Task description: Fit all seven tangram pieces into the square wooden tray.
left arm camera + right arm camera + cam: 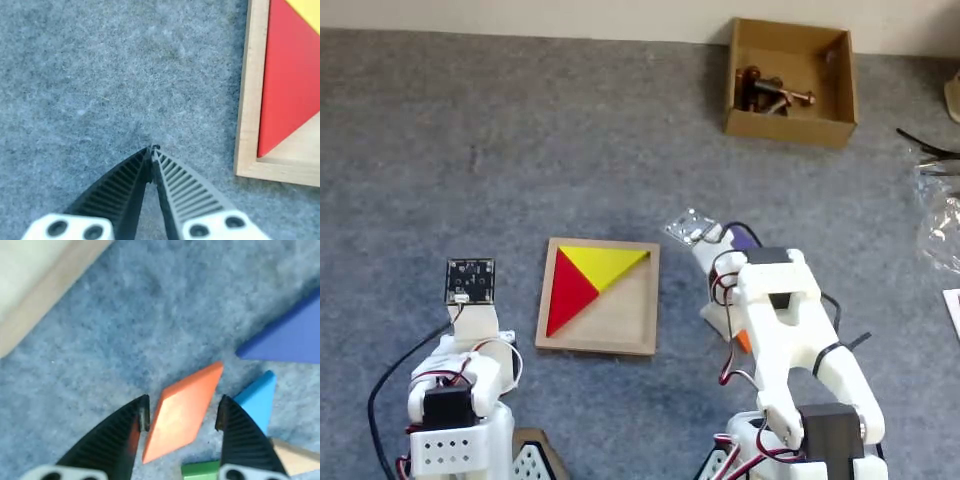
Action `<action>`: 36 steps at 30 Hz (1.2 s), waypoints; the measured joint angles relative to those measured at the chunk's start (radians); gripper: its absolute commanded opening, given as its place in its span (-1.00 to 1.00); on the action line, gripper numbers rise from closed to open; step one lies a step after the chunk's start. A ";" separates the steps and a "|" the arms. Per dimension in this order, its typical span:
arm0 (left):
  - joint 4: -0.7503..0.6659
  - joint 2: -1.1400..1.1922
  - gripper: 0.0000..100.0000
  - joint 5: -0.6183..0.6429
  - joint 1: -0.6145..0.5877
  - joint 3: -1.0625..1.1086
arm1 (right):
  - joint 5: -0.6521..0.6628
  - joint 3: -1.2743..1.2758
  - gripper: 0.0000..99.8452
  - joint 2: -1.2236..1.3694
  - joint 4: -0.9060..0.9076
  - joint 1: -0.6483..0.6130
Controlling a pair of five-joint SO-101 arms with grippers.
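No legible text, no labels, no brand marks, no numbers or signs, wooden tray (600, 346) rim plain and unprinted.

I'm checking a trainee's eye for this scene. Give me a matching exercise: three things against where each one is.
Things:
1. red triangle
2. orange piece
3. left gripper

Places:
A. on the carpet, between the open fingers of the right gripper
B. in the tray
C. shut, over bare carpet beside the tray

Pairs: 1-B, 2-A, 3-C
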 measured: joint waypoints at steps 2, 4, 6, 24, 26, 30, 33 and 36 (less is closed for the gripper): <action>0.000 0.000 -0.99 0.000 0.000 0.000 | 0.000 0.000 -0.57 0.000 -0.003 0.000; 0.000 0.000 -0.99 0.000 0.000 0.000 | -0.015 0.014 -0.57 0.000 -0.003 0.000; 0.000 0.000 -0.99 0.000 0.000 0.000 | -0.055 0.048 -0.57 0.000 -0.005 0.000; 0.000 0.000 -0.99 0.000 0.000 0.000 | -0.235 0.063 -0.84 -0.002 -0.014 0.006; 0.000 0.000 -0.99 0.000 0.000 0.000 | -0.253 0.063 -0.97 -0.002 -0.014 0.006; 0.000 0.000 -0.99 0.000 0.000 0.000 | -0.284 0.063 -0.98 -0.002 -0.014 0.006; 0.000 0.000 -0.99 0.000 0.000 0.000 | -0.290 0.063 -0.98 -0.002 -0.014 0.006; 0.000 0.000 -0.99 0.000 0.000 0.000 | -0.292 0.063 -0.98 -0.002 -0.014 0.006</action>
